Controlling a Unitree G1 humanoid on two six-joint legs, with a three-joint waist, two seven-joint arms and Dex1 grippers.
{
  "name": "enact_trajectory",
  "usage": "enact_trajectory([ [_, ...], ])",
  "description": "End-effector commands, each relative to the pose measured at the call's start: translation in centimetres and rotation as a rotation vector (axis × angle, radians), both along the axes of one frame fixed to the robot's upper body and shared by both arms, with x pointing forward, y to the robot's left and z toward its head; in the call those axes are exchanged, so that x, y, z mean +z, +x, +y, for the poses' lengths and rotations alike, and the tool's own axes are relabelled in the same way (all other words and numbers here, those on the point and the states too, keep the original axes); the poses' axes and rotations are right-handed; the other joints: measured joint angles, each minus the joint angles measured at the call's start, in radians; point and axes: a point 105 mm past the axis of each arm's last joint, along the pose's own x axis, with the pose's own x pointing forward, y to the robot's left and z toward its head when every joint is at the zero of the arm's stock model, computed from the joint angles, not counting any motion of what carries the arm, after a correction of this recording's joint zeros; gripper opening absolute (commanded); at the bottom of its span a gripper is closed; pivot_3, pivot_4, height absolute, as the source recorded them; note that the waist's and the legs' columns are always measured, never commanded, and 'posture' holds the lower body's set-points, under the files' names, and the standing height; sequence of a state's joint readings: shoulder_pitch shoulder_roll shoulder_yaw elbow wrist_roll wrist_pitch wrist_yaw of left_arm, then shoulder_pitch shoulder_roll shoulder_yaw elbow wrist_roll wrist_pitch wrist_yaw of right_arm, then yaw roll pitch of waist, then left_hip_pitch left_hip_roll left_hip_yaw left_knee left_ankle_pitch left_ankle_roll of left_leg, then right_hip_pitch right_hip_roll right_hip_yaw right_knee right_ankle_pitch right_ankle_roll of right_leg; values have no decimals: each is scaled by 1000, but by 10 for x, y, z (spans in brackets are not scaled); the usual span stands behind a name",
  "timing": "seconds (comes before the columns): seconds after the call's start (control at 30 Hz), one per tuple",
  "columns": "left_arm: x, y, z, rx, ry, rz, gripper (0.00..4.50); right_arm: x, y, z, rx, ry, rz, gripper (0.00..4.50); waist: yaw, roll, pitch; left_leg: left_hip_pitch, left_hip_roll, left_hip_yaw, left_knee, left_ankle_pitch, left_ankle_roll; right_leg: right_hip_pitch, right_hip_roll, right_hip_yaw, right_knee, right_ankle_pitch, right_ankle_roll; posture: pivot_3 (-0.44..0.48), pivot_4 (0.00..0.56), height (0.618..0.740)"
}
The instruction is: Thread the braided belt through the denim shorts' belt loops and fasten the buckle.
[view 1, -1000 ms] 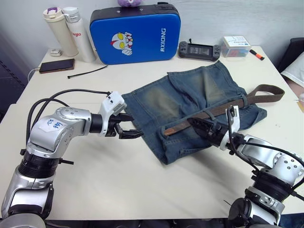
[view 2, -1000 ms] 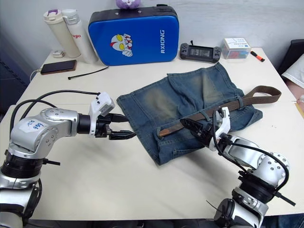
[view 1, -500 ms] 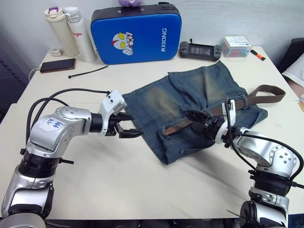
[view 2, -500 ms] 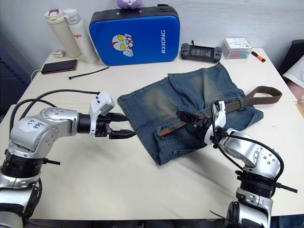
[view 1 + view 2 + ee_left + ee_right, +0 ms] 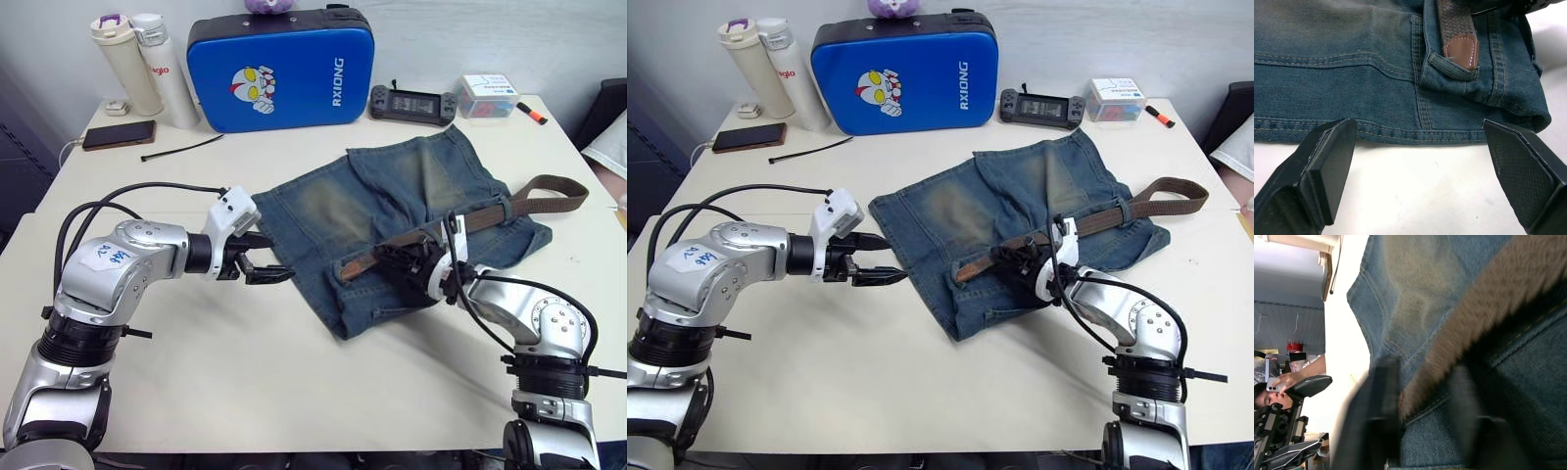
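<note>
Denim shorts point(image 5: 392, 211) on the table, braided belt point(image 5: 443, 229) across them.
Right gripper point(image 5: 400, 260) straddles the belt, grip unclear; left gripper point(image 5: 271, 271) gapes beside the hem.

Left arm point(image 5: 113, 269), lower left of the head views: silver-grey rounded shells, black ribbed joint collars, a white sticker with blue handwriting on the upper shell, looping black cables. Left gripper point(image 5: 263, 262): white wrist housing and two black wedge fingers point(image 5: 1327, 166) with textured pads. Right arm point(image 5: 534, 328), lower right: matching silver shells, black cables, white wrist bracket.
</note>
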State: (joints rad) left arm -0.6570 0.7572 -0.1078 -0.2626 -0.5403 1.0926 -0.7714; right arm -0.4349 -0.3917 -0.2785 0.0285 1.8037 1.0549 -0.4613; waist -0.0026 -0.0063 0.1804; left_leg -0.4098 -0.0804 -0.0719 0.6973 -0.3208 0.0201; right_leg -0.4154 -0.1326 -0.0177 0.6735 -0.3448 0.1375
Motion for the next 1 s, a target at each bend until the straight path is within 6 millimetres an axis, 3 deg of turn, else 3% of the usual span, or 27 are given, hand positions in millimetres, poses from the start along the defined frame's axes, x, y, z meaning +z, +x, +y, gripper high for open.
enact_trajectory([
  [0.03, 8, -1, -1, -7, 8, -39, 4500, 20, 0, -4, -14, -14, -121, 63, 1, 0, 0, 0, 0, 0, 0, 0, 0, 0, 0, 0, 0, 0, 0, 0, 150, 677],
  [0.2, 8, 0, -2, -17, 12, -39, 4500, 25, -5, 2, 55, -233, -304, 63, 2, 0, 0, -1, -1, 0, 0, 0, 0, -1, 1, 0, 0, 0, 0, 0, 150, 677],
  [0.4, 8, 1, -4, -26, 11, -40, 4500, 20, -15, 27, 141, -264, -392, 63, -1, 0, 0, -1, 1, 0, 0, 0, 0, -1, 1, 0, -1, 0, 0, 0, 150, 677],
  [0.8, 3, -1, -6, -29, 4, -35, 4500, 1, -8, 38, 47, -242, -328, 63, -1, 0, 0, 0, 1, 0, -1, 0, 0, -1, 1, 0, -1, 0, 0, 0, 150, 677],
  [1.0, 2, -1, -7, -27, 3, -34, 4500, -15, -25, 59, 152, -286, -266, 63, -1, 0, 0, 0, 1, 0, -1, 0, 0, -1, 1, 0, -1, 0, 0, 0, 150, 677],
])
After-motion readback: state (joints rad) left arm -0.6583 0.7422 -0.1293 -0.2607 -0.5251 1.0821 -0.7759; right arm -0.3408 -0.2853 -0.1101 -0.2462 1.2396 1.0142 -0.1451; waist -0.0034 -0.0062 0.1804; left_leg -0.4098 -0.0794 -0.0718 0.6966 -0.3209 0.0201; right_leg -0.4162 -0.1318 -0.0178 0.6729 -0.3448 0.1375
